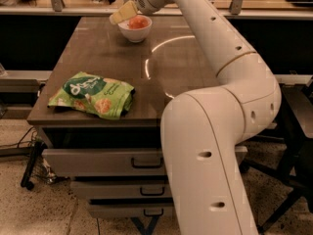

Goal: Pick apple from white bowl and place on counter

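Note:
An orange-red apple [139, 22] lies inside the white bowl [135, 33], which stands at the far end of the grey-brown counter [112, 65]. My gripper [121, 14] hangs at the bowl's upper left rim, just above it and beside the apple. Its yellowish fingers [123, 12] point down and to the left. My white arm arches from the lower right over the counter to the bowl.
A green snack bag [93, 94] lies near the counter's front left corner. Three grey drawers [102, 160] with dark handles sit under the counter. A railing runs behind the far edge. The arm's bulky body covers the right front of the cabinet.

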You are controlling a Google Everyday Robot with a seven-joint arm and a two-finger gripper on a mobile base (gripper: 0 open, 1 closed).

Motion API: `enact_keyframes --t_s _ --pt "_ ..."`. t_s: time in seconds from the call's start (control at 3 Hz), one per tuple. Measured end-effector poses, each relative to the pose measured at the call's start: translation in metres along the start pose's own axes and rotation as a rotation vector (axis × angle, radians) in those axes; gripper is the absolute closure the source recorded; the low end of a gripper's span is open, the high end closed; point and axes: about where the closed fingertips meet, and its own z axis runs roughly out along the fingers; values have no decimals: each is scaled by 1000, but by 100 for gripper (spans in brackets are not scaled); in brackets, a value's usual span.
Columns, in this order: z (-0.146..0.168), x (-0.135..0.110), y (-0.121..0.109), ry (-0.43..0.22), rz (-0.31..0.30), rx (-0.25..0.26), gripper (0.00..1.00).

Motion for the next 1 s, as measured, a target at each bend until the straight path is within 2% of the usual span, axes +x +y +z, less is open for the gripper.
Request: enact_keyframes --t_s 0.67,1.0 --pt "19 8 5 36 -6 -9 50" --pt "19 11 2 45 -9 -2 45"
